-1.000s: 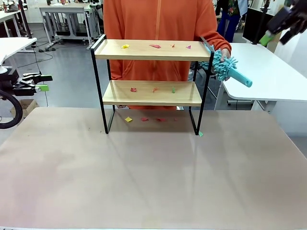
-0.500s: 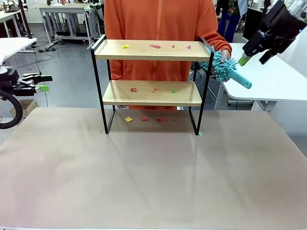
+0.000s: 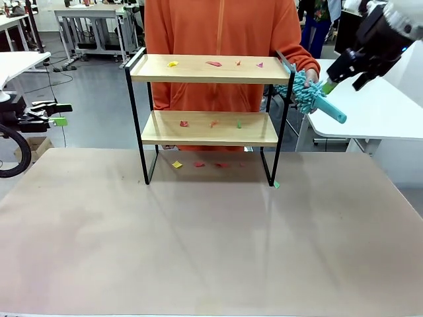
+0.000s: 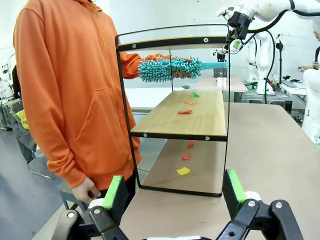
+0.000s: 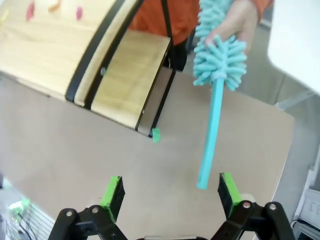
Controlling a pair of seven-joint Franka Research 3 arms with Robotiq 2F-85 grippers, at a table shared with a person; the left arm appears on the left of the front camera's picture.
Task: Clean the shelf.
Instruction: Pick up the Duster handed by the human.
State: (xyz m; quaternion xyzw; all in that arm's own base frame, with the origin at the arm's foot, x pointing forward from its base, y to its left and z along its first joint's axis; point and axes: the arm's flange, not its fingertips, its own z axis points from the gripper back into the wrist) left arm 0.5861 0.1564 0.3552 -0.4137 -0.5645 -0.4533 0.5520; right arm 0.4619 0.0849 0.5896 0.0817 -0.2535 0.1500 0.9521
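With our right gripper [image 5: 171,192] spread wide, we should centre the teal duster's handle [image 5: 211,131] between the jaws before closing.

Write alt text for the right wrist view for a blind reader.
A person's hand holds a teal duster by its fluffy head, handle pointing toward the open right gripper. The shelf, with coloured scraps on top, stands on the table.

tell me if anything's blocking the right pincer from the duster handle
Nothing visible does. The duster handle points toward the open right pincer through free air; the person's hand grips the fluffy head end.
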